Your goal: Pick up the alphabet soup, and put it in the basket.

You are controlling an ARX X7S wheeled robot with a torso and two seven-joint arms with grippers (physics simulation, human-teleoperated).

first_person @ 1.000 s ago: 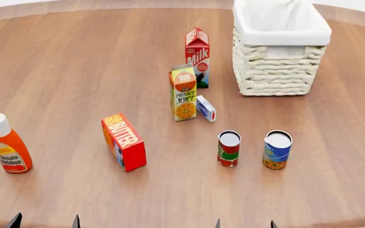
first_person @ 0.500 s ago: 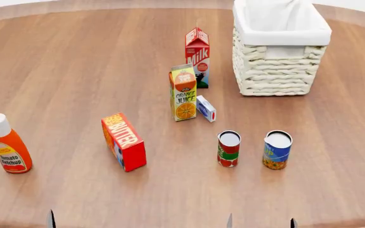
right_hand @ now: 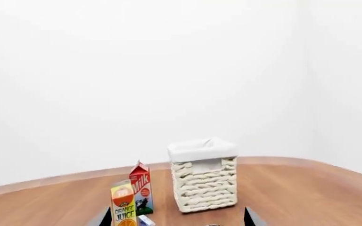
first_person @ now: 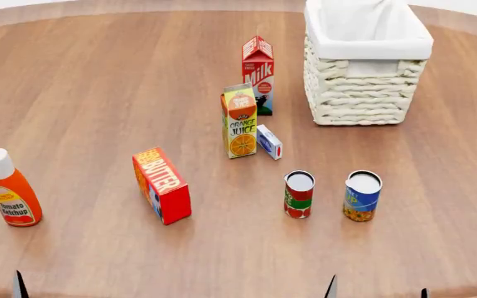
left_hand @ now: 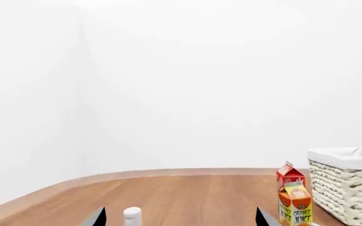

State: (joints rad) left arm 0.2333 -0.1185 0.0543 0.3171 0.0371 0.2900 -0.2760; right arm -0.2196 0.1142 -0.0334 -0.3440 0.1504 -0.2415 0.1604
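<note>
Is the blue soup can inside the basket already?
No, the alphabet soup stands on the table beside the red-and-green can, well apart from the basket.

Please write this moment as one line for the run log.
phase: approach | alphabet soup: upright on table, untouched | basket: behind it | right gripper: open | left gripper: open

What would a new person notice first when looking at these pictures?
The tall wicker basket with its white lining stands out at the far right of the wooden table. Next comes the bright group of cartons at the centre, the milk carton behind the orange juice carton. Nearer the robot, two small cans stand side by side, the alphabet soup to the right of the red-and-green can.
</note>
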